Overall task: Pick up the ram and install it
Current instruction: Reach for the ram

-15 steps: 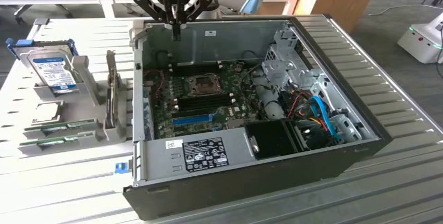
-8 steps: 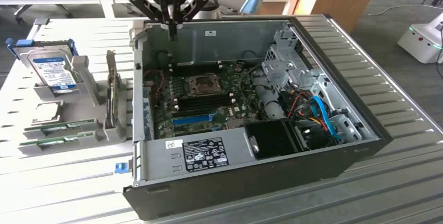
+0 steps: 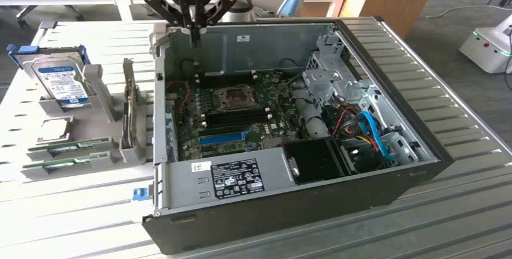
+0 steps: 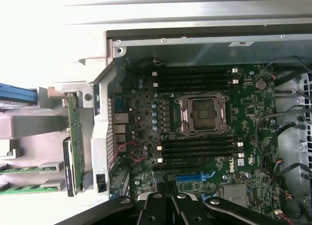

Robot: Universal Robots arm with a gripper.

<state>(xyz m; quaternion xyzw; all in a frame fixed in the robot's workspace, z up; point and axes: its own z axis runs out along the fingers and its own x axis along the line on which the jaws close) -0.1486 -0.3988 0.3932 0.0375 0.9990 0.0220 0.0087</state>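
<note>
Two green ram sticks (image 3: 71, 147) (image 3: 62, 164) lie side by side in a grey holder on the exterior view's left, outside the computer case. They also appear in the wrist view (image 4: 24, 169) (image 4: 23, 189). My gripper (image 3: 194, 36) hangs above the far left corner of the open case (image 3: 280, 211), shut with nothing between its fingers, well away from the sticks. Its black fingers (image 4: 155, 208) point over the motherboard (image 4: 146, 122). Black memory slots (image 4: 195, 79) (image 4: 197, 149) flank the CPU socket (image 4: 204, 115) and stand unfilled.
A silver hard drive (image 3: 60, 79) with a blue label stands in a grey rack beside an upright card (image 3: 128, 100). A blue slot (image 3: 222, 137) lies on the board. Cables and drive bays (image 3: 360, 127) crowd the case's right side. A white machine (image 3: 488, 43) stands far right.
</note>
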